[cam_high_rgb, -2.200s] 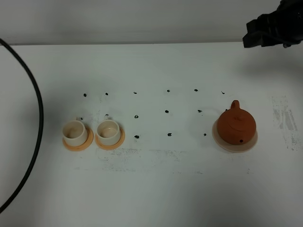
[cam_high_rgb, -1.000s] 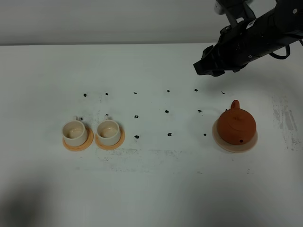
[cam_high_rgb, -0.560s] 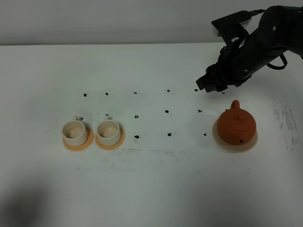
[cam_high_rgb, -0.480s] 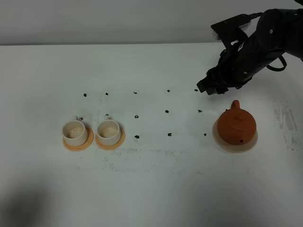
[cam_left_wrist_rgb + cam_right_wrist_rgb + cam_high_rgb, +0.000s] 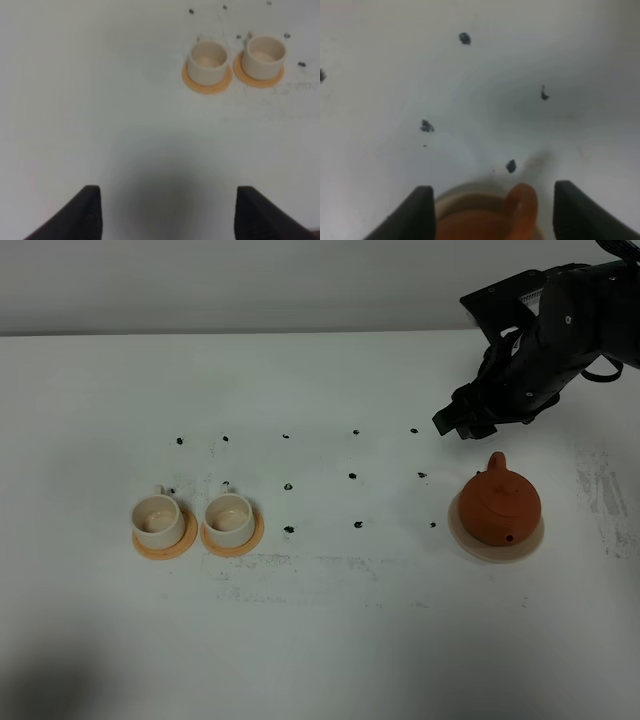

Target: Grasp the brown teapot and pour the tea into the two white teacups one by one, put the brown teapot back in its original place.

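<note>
Teacups left, teapot right

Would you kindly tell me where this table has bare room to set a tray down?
Bare: the middle stretch between the cups and the teapot, marked only with ink dots, and the front strip of the table. Crowded: the cups stand close together, and the right gripper hovers just behind the teapot.

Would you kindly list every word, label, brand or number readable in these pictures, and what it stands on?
None: no readable text on the round reddish-brown clay teapot, the two small cream-white cups, or the white table; its black marks are plain dots.
</note>
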### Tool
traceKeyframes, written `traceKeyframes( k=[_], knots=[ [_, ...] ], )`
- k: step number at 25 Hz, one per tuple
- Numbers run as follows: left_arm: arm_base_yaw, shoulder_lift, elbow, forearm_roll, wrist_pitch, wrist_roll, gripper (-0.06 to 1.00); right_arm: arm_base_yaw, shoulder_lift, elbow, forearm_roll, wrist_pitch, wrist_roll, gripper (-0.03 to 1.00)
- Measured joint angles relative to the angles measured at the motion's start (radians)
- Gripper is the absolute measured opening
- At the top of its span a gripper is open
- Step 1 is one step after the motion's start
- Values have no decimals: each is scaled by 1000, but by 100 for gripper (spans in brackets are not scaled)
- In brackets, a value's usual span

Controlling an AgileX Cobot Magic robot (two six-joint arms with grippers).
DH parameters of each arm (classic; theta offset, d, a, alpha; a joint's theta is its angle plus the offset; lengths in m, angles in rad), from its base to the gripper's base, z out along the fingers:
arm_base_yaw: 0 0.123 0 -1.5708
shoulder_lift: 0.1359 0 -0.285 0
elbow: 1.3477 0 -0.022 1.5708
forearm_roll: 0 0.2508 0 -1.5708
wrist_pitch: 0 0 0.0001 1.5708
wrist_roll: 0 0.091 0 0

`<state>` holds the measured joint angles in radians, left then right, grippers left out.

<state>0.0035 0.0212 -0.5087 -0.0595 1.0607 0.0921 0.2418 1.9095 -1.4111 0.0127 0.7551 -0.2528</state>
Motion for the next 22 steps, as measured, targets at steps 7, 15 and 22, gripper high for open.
traceKeyframes(
  k=[7,15,22],
  knots=[
    [0,-27,2,-1,0,0,58,-44,1,0,-3,-4,35,55],
    [0,-27,2,-1,0,0,58,-82,64,0,26,-6,45,55],
    [0,-27,2,-1,0,-1,58,-84,75,0,25,-68,105,55]
  ],
)
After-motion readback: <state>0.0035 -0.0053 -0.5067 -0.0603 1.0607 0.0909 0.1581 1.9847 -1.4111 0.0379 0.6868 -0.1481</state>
